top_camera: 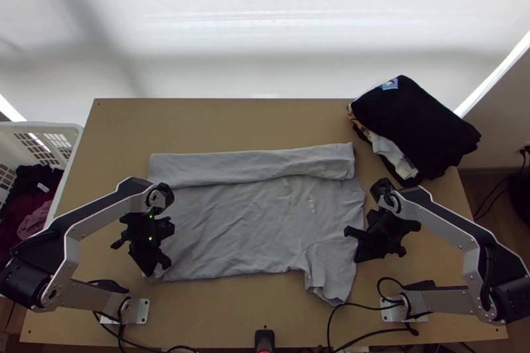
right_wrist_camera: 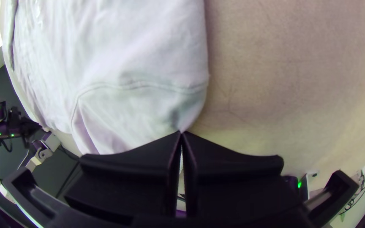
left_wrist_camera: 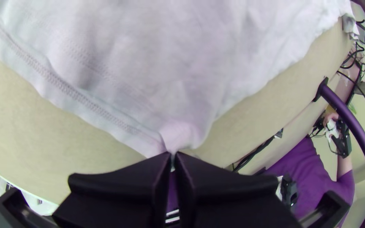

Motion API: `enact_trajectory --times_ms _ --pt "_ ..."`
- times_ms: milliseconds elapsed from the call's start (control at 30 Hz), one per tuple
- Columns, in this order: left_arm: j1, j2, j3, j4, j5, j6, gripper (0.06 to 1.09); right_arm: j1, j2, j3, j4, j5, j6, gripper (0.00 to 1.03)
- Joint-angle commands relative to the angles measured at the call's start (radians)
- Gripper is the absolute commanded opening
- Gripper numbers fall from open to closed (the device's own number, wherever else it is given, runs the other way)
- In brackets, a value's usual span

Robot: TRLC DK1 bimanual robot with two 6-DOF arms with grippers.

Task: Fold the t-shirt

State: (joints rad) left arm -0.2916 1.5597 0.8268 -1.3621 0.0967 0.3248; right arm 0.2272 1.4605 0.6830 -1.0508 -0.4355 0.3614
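Grey T-shirt lies on the worktop, far side folded inward, left end effector pinching its hem corner, right end effector apparently its sleeve edge; the near-side fold, judged in hand, next requires a joint lift inward.

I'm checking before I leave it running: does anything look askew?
Yes: the clothes pile seems to overhang the table at its far right, so it might slip. The t-shirt's near sleeve juts out, its cuff rumpled.

Out of our sight
We can't see all the t-shirt fabric pinched inside the left claw; outward from it, the basket is cut off. Print near the right claw is too small for us.
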Motion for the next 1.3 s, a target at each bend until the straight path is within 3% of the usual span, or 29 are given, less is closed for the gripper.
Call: enact_trajectory --times_ms 0,733,1267 --pt "0.031 -0.004 0.037 -0.009 0.006 0.003 0.09 -0.003 0.001 -0.03 0.02 0.001 -0.01 0.03" --pt "0.18 -0.026 0.064 -0.034 -0.009 0.065 0.09 -0.189 -0.06 0.05 -0.135 0.072 -0.219 0.03" --pt "0.284 -0.033 0.244 -0.063 0.011 0.057 0.09 -0.181 -0.086 0.213 -0.192 0.078 -0.254 0.03"
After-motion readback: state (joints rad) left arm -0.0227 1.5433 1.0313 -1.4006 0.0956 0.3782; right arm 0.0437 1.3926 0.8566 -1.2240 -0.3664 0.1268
